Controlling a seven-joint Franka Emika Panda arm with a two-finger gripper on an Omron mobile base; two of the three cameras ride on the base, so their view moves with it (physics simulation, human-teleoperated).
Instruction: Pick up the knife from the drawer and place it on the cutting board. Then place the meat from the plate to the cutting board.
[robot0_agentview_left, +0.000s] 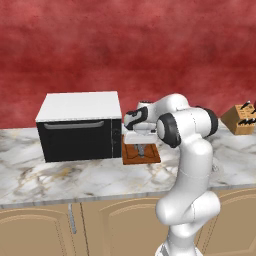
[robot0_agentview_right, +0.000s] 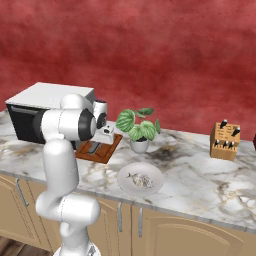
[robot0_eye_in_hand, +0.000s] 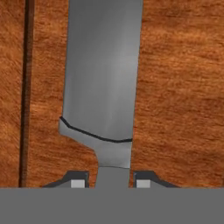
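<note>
With the end effector (robot0_eye_in_hand: 111, 180) open around the knife (robot0_eye_in_hand: 103, 83) low over the cutting board (robot0_eye_in_hand: 179, 87), right of the oven (robot0_agentview_left: 80, 125), backing away comes next, then the meat (robot0_agentview_right: 140, 179).

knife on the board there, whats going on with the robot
The gripper is low over the cutting board, open around the knife, whose grey blade lies flat against the wood. So the knife has reached the board and has been let go. The meat still sits on its white plate on the counter, untouched.
</note>
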